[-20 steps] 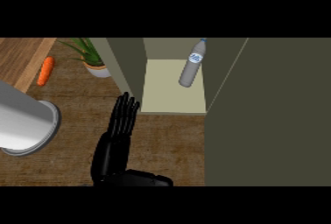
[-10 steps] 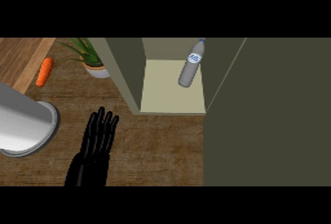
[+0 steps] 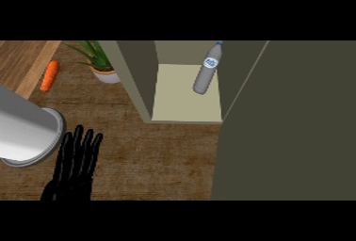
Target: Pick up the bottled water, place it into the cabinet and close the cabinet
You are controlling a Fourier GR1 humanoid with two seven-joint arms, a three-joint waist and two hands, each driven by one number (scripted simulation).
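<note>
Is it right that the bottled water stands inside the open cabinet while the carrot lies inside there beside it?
Not quite. The head view shows the bottled water inside the open cabinet, but the carrot lies outside it, on the counter at the far left.

left hand (image 3: 73, 162) low, fingers (image 3: 78, 141) straight, pointing up

bottled water (image 3: 206, 70) inside cabinet (image 3: 186, 96), left hand (image 3: 73, 164) open

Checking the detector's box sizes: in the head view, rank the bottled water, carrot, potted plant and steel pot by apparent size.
1. Steel pot, cut off by the left edge
2. Potted plant, leaves included
3. Bottled water, inside the cabinet
4. Carrot
</note>
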